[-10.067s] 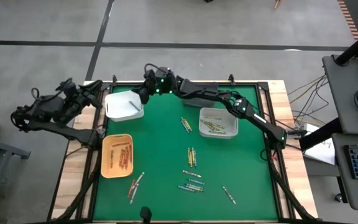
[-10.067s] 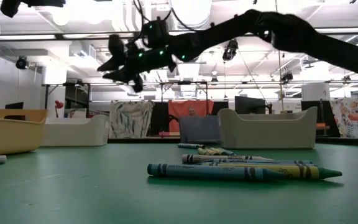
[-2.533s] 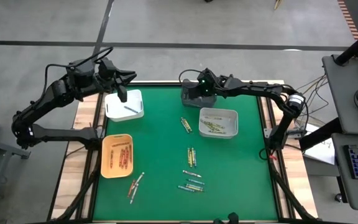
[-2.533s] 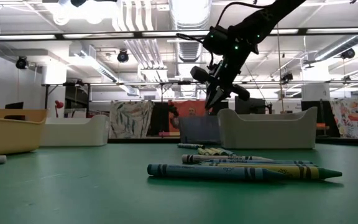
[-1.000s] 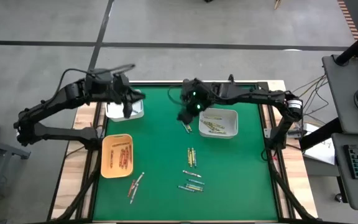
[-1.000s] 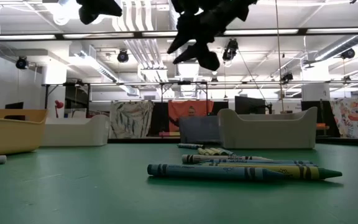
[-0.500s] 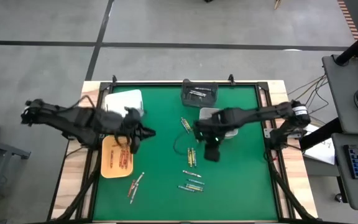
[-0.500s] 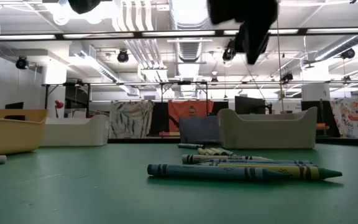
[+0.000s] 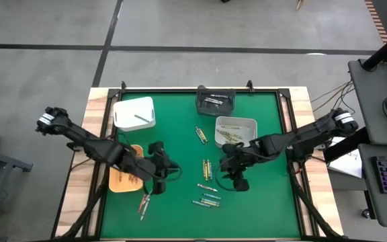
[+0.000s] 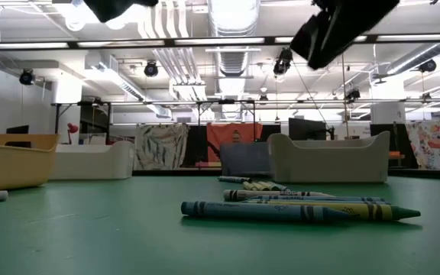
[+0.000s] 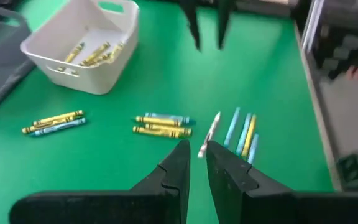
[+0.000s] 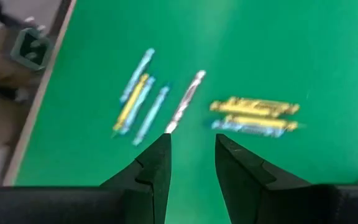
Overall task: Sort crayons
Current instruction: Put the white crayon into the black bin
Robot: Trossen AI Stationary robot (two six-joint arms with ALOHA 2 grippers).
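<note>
both arms over the loose crayons

the left gripper (image 9: 158, 180) hangs beside the orange tray (image 9: 115, 176), fingers (image 11: 178, 163) nearly clenched, empty. the right gripper (image 9: 236, 180) hovers near the scattered crayons (image 9: 207, 195) on the green bench (image 9: 180, 134), fingers (image 12: 159, 155) spread apart, grasping nothing.

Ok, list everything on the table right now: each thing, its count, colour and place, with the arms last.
Table: one, green top, wooden edges.
White bin: one, far left corner, a single crayon inside.
Dark grey bin: one, far edge, centre.
Light grey bin: one, right of centre, yellowish crayons inside.
Orange bin: one, left side, partly under the left arm.
Loose crayons: several, yellow, blue, whitish and reddish, scattered from centre to near edge.
Left gripper: nearly shut, facing the central crayons.
Right gripper: open, empty, above the central crayons.
</note>
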